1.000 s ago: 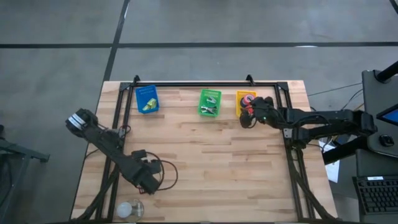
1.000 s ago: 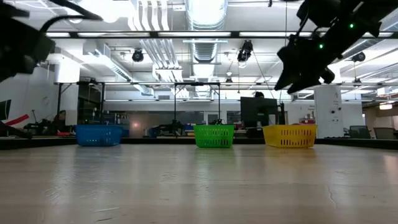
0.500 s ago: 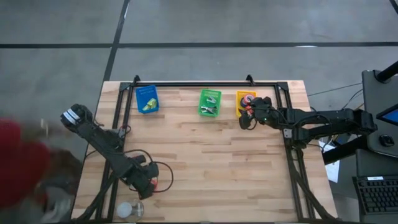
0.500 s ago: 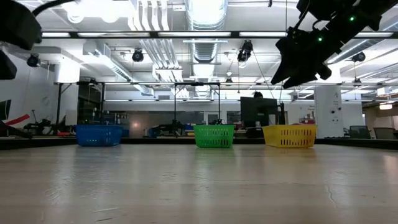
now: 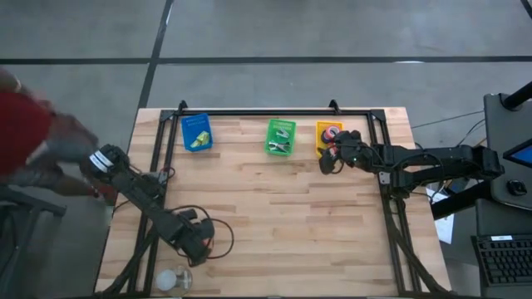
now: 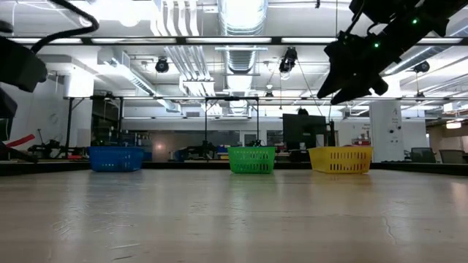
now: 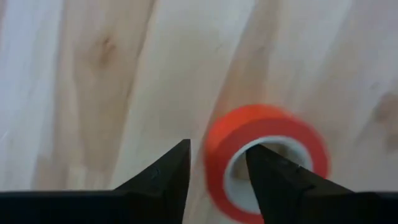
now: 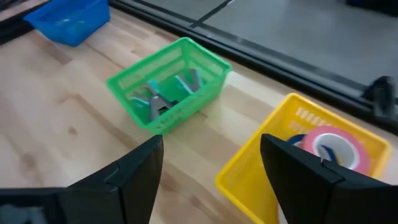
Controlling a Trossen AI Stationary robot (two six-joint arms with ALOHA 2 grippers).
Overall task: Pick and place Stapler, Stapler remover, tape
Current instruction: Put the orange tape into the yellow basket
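L pincer (image 5: 202, 245) sits low at the near-left part of the tabletop (image 5: 283, 216), fingers (image 7: 163, 180) partly apart. In the L wrist view a red tape roll (image 7: 266, 160) lies flat on the wood w/ one finger reaching into its hollow centre and the other outside the ring; can't tell if the roll is actually squeezed or just straddled. In the high view the roll shows only as a red speck by the fingertips.

R pincer (image 5: 330, 154) hangs above the far-right area, just by the near edge of the yellow basket (image 5: 319, 138), jaws wide apart, nothing between them. R wrist view: yellow basket (image 8: 261, 162) holds a red/pink tape roll (image 8: 333, 148) w/ a dark blue one partly under it. Green basket (image 8: 180, 84) next to it has grey-green tools inside; too small to name. Blue basket (image 5: 196, 132) at far left of the row has something yellow-green in it.

A whitish round object (image 5: 170, 279) sits at the near-left corner of the tabletop. A blurred person in a red sleeve (image 5: 25, 124) is at the left, beyond the tabletop edge.
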